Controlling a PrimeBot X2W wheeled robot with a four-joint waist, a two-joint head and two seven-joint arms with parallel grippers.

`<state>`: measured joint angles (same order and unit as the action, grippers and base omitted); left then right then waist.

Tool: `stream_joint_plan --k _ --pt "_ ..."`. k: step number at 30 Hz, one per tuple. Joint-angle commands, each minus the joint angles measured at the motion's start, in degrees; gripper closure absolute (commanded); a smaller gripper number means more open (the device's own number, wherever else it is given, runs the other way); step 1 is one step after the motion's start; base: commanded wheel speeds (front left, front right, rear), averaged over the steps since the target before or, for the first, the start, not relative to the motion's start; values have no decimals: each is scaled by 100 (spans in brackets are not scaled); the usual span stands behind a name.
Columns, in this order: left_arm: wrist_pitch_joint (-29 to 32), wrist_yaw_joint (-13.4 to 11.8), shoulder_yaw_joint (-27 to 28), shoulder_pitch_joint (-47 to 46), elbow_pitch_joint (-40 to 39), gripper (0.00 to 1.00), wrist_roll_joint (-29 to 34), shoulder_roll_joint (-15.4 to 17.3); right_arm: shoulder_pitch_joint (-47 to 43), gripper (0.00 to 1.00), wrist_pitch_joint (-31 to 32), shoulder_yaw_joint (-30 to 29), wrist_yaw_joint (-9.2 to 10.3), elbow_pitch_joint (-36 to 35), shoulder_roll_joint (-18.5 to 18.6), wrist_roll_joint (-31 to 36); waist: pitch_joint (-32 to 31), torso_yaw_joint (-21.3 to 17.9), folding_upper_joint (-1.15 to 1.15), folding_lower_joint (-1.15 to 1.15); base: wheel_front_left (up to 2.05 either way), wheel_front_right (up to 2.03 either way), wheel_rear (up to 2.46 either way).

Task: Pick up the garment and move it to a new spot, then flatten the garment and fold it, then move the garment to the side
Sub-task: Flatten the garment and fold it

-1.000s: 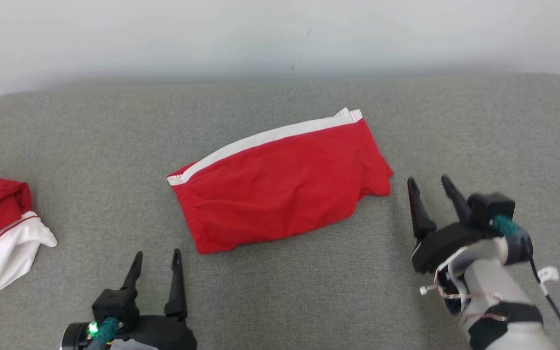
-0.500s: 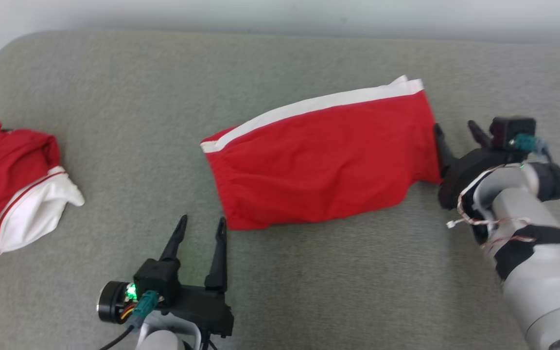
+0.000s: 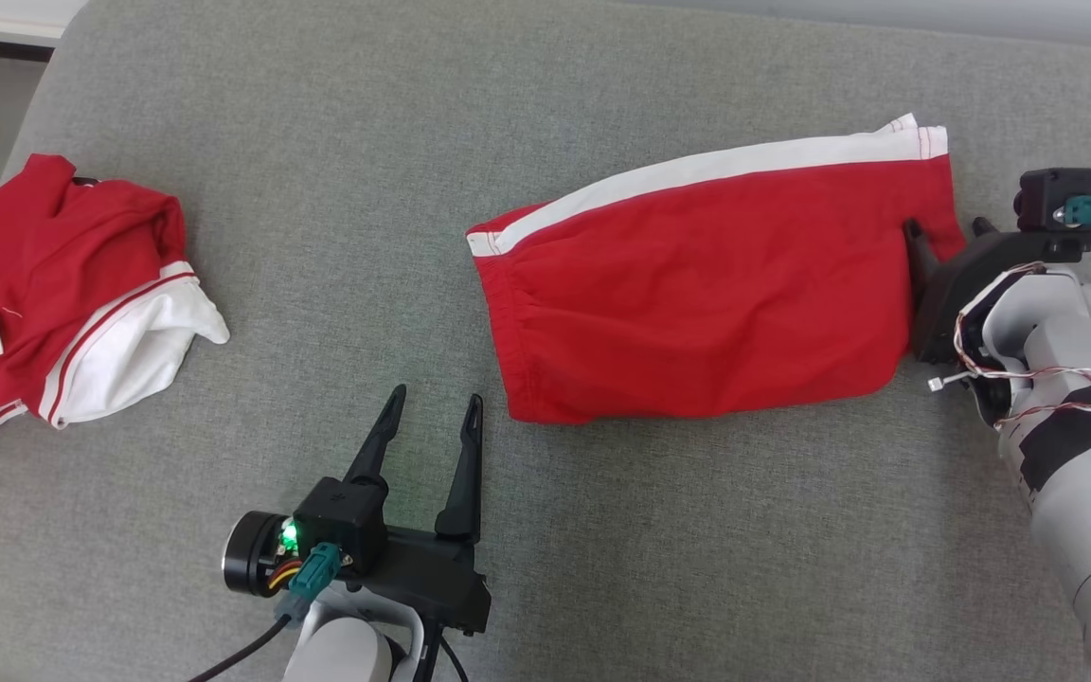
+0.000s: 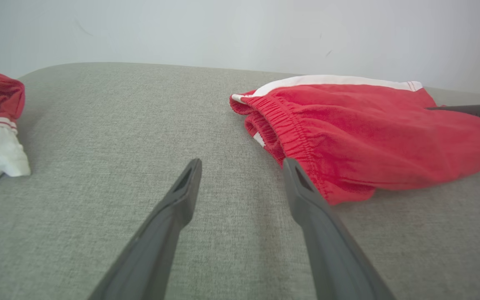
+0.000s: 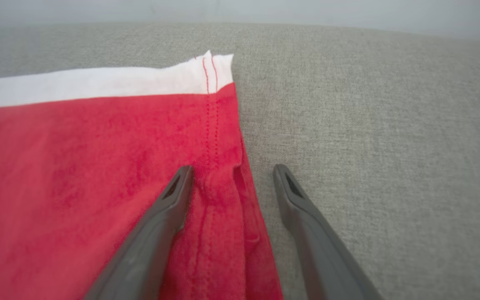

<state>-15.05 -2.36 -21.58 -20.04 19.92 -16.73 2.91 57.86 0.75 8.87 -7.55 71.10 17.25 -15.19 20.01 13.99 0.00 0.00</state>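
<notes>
One grey woven surface (image 3: 337, 189) — plain pale wall (image 4: 223, 29) behind, red garment (image 3: 697, 284) atop

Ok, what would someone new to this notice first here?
The folded red shorts with a white stripe lie centre-right on the grey fabric cushion. The open right hand straddles their hemmed edge, one finger over the cloth. A crumpled red-and-white garment sits far left.

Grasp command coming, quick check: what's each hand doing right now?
Left hand: open, empty, just short of the red shorts.
Right hand: open, straddling the shorts' hem edge, nothing gripped.
</notes>
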Motion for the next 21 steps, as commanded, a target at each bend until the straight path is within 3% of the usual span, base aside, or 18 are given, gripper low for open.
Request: stream_joint_plan --k 1,2,3,4,6,7,21 --pt "-17 -21 12 -23 -14 0 -19 -1 -198 0 198 62 14 179 -79 -82 36 32 0 0 0 0 0" --pt "-17 -21 21 -19 -18 0 -20 -1 -221 0 254 78 14 195 -98 -118 32 25 0 0 0 0 0" --pt "-17 -29 30 -16 -20 0 -17 -1 -241 13 311 118 14 208 -104 -118 26 15 0 0 0 0 0" --pt "-17 -33 36 -17 -19 0 -21 -1 -265 30 363 169 12 220 -116 -127 17 5 0 0 0 0 0" --pt "-17 -33 45 -25 -22 0 -34 -1 -308 81 414 219 1 233 -155 -196 -10 -26 0 0 0 0 0" --pt "-17 -32 43 -28 -21 0 -28 -1 -324 100 414 245 1 233 -159 -228 -26 -41 0 0 0 0 0" --pt "-17 86 215 282 113 0 -5 0 -736 100 -197 256 7 32 -352 -899 -785 -516 0 0 0 0 0"
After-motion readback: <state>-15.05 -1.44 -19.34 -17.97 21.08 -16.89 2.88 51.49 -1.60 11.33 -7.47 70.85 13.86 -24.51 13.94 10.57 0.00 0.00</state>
